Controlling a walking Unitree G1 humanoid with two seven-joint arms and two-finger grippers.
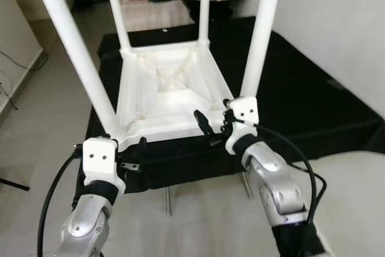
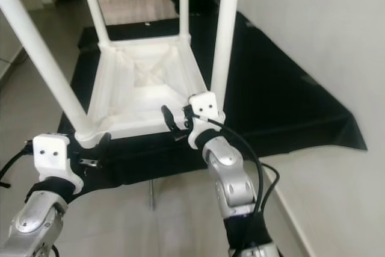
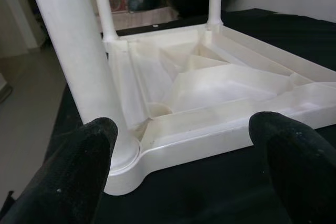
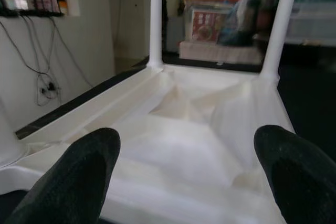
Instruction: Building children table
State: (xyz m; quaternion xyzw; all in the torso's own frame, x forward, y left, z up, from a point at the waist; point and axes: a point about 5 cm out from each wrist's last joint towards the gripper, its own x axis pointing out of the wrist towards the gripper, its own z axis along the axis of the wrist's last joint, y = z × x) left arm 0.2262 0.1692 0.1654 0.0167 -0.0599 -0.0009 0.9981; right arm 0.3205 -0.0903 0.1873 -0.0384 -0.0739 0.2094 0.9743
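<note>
Both tools are spread and hold nothing: the left tool sits at the near-left corner of the upturned children's table, the right tool at its near edge. It lies on a black cloth, 4 legs apparently fitted; flipping upright likely remains.

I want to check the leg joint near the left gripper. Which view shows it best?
The left wrist view: the near-left leg meets its corner socket close up, between the open left gripper fingers. Both eye views show that joint partly hidden; the right wrist view shows the far legs.
</note>
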